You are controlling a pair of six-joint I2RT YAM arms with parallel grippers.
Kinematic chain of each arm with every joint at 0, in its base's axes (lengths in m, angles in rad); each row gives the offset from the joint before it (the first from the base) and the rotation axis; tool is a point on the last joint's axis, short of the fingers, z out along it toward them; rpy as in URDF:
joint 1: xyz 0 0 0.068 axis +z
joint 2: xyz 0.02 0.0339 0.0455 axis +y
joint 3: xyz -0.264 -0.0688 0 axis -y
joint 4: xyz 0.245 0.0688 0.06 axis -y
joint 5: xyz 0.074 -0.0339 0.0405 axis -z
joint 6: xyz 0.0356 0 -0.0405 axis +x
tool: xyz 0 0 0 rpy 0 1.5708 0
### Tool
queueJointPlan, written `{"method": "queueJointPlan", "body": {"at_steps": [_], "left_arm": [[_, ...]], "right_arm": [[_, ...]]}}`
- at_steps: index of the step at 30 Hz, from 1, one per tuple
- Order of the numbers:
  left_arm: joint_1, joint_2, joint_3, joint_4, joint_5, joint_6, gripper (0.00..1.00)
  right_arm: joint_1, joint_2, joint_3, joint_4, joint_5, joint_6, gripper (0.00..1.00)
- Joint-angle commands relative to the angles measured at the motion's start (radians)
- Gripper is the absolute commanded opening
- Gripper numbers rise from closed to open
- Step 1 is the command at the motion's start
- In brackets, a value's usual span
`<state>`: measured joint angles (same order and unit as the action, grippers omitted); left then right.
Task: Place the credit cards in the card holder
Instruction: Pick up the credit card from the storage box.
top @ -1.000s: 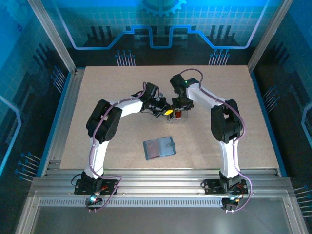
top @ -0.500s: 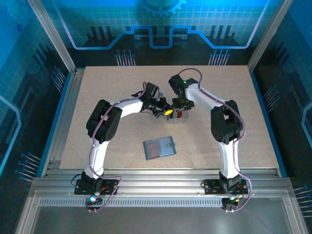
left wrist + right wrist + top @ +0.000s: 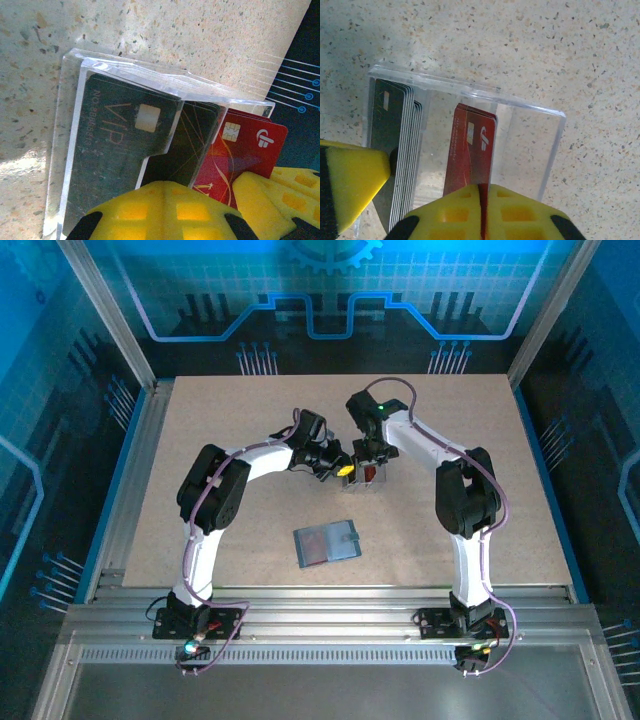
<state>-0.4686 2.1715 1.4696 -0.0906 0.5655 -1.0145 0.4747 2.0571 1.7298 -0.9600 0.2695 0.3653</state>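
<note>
- A speckled beige table (image 3: pixel 230 520) fills the middle, seen from above.
- Silver metal posts (image 3: pixel 106 312) rise from its far corners, slanting outward.
- The back wall (image 3: pixel 450 280) glows blue, printed with a grid, circuit lines and part of a gear.
- Side panels (image 3: pixel 40 440) carry matching blue line art.
- Ribbed metal rails (image 3: pixel 330 605) run along the near edge.
- Below them lies a grey sheet (image 3: pixel 320 690), possibly metal.
- The light is cool and blue-tinted.

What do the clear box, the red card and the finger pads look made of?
Clear box: rigid transparent plastic, probably acrylic; it is glossy, and the speckled table shows through its walls.
Red card: thin stiff plastic, with a smooth printed face and a metallic-looking chip.
Finger pads: yellow, matte and waffle-moulded, likely soft rubber or foam.
</note>
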Motion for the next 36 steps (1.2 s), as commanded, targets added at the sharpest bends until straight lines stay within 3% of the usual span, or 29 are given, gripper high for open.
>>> {"method": "queueJointPlan", "body": {"at_steps": [1,12,26,36], "left_arm": [[-0.002,0.039,-0.04,-0.093,-0.071,0.002,0.02],[-0.001,0.038,-0.034,-0.093,-0.063,0.007,0.02],[0.001,0.012,0.02,-0.121,-0.032,0.025,0.03],[0.004,0.016,0.009,-0.109,-0.027,0.022,0.03]], "right_arm": [[0.004,-0.021,0.015,-0.054,0.02,-0.009,0.07],[-0.001,-0.078,0.035,-0.062,-0.046,-0.018,0.0],[-0.065,-0.09,-0.003,-0.007,-0.296,0.005,0.0],[-0.159,-0.124,-0.159,0.102,-0.463,0.042,0.0]]}}
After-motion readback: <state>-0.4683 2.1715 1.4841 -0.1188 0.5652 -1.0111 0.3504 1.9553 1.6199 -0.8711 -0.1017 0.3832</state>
